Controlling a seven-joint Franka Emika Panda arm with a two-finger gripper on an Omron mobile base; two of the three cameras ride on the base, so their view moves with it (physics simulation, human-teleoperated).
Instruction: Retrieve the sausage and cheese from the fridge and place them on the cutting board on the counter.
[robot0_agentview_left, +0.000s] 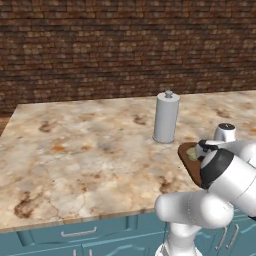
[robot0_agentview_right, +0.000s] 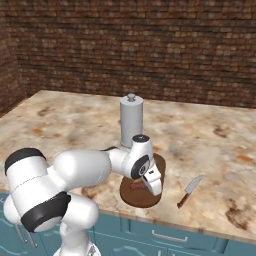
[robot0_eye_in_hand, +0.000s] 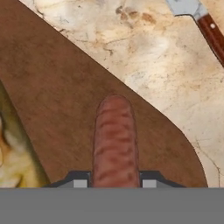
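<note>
While the gripper (robot0_eye_in_hand: 114, 183) clamps the sausage (robot0_eye_in_hand: 114, 140) between narrow jaws, its long axis points outward, low over the cutting board (robot0_eye_in_hand: 65, 109), beside the cheese (robot0_eye_in_hand: 13, 162).

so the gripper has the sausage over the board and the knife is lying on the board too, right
Not quite. The knife lies on the counter beside the board, apart from it, as the right base view shows. The rest holds: the gripper has the sausage between its fingers over the board.
</note>
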